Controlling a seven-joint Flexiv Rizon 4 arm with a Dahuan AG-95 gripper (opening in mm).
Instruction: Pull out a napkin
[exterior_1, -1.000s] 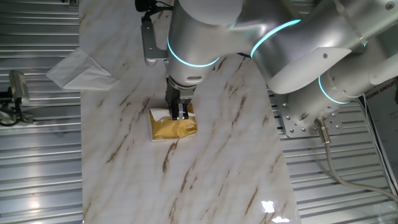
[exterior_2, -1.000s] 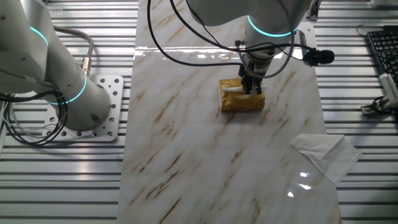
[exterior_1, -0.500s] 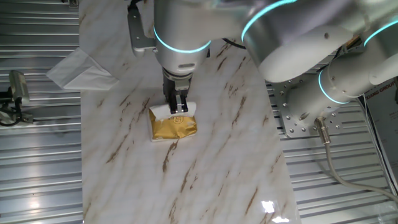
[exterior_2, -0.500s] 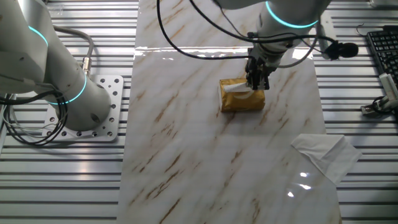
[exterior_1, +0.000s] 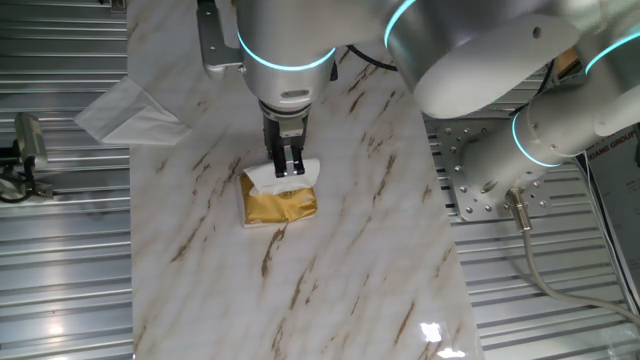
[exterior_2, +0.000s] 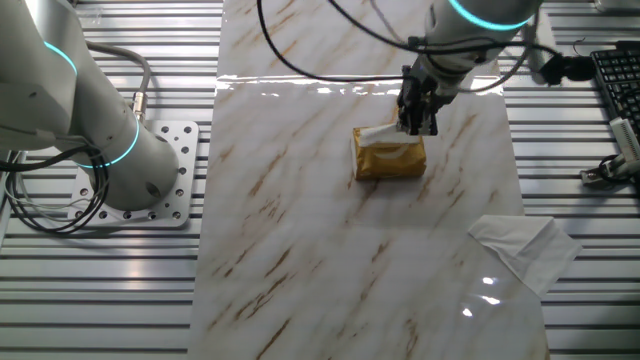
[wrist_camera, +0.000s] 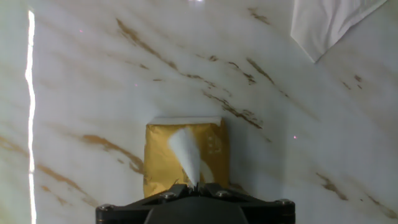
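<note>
A shiny gold foil packet (exterior_1: 281, 204) lies on the marble table; it also shows in the other fixed view (exterior_2: 389, 160) and the hand view (wrist_camera: 161, 163). A thin white napkin (wrist_camera: 186, 153) rises out of the packet's top as a stretched strip; it shows in both fixed views (exterior_1: 272, 176) (exterior_2: 379, 134). My gripper (exterior_1: 287, 170) is shut on the napkin's upper end, a little above the packet, also seen in the other fixed view (exterior_2: 415, 122) and at the bottom of the hand view (wrist_camera: 194, 186).
A larger spread-out white tissue with a triangular flap (exterior_1: 128, 112) lies at the table's far left edge; it also shows in the other fixed view (exterior_2: 523, 250) and the hand view (wrist_camera: 329, 22). Ribbed metal surfaces flank the marble top (exterior_1: 350, 260). The arm's base (exterior_2: 140, 160) stands beside it.
My gripper has risen from the packet and shifted slightly, drawing the napkin up and out of the packet. The packet has stayed in place.
</note>
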